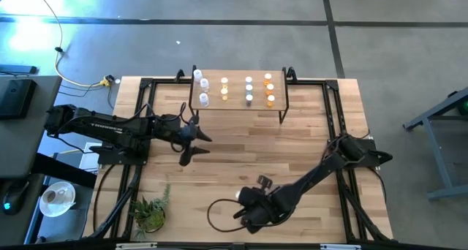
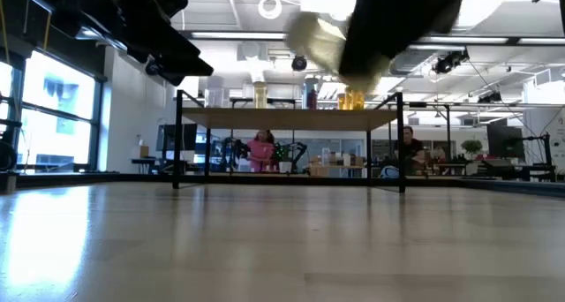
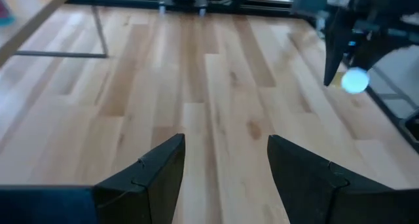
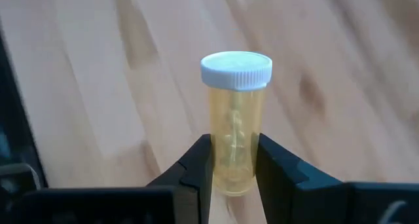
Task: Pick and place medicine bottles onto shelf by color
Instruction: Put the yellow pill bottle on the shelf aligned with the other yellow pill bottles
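Yellow bottle (image 4: 235, 126) base hidden between right end effector (image 4: 234, 165) fingers.

Your two dark, jointed metal arms, the left arm (image 1: 110, 126) and the right arm (image 1: 314, 173), look matte black, with pale lettering along the left one. A black cable (image 1: 219, 210) loops by the right wrist; your fingers (image 4: 281, 178) are black, angular wedges.

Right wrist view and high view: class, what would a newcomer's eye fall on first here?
First, the pale yellow bottle with its white cap, upright and pinched between the right gripper fingers near the table's front edge. Next, the shelf at the table's far side, lined with small bottles. The left gripper hangs open in front of the shelf.
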You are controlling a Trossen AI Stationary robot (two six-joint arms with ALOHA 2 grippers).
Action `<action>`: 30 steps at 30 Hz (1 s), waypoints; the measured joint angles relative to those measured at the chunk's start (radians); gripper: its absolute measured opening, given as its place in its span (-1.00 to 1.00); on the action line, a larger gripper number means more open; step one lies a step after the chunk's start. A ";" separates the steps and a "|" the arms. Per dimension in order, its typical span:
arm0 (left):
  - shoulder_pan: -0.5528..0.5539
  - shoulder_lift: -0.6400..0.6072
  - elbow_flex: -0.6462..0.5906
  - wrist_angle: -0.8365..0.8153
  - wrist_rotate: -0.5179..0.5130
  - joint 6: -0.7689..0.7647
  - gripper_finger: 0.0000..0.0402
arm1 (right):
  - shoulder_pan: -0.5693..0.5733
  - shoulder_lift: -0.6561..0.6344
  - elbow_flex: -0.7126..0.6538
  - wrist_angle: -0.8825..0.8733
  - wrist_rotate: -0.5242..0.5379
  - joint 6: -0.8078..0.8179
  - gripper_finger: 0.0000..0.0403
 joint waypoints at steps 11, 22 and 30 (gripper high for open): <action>-0.068 0.000 0.000 0.074 0.039 0.042 0.03 | -0.025 0.000 0.203 -0.003 0.296 -0.230 -0.61; -0.163 0.000 0.000 0.355 0.125 0.014 0.03 | -0.062 -0.001 0.311 -0.001 0.384 -0.398 -0.61; -0.205 0.060 0.000 0.486 0.116 0.012 0.03 | -0.100 -0.001 0.362 0.044 0.383 -0.472 -0.61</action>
